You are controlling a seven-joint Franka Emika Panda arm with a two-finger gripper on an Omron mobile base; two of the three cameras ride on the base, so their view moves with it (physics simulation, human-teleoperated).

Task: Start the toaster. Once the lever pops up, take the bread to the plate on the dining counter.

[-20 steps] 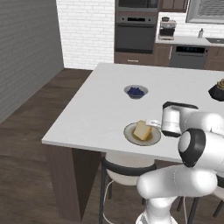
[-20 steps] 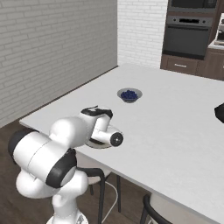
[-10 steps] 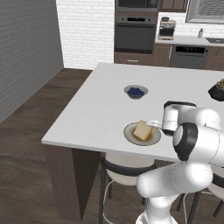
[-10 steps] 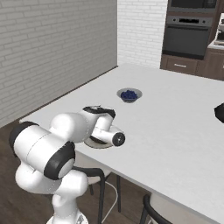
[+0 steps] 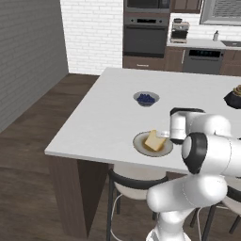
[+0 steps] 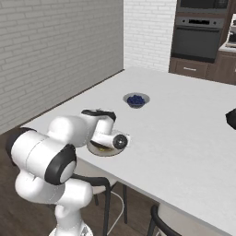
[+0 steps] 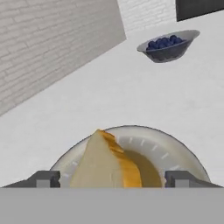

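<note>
Having been opened wide, the two-finger gripper (image 7: 112, 179) is being shown released around the golden wedge of toasted bread (image 7: 107, 162), now resting on the round beige plate (image 7: 175, 151) of the white-topped dining counter (image 5: 108, 117), indicating delivery is essentially complete.

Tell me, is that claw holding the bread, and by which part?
Nothing is held. The gripper is open, its fingertips standing apart on either side of the bread, which rests on the plate.

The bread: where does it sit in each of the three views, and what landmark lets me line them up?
Left base view: bread on the plate, lower centre, just left of the arm's hand.
Right base view: a yellow sliver beneath the arm's wrist, on the plate.
Hand view: bottom centre, on the plate.
Shared landmark: the blueberry bowl.
</note>
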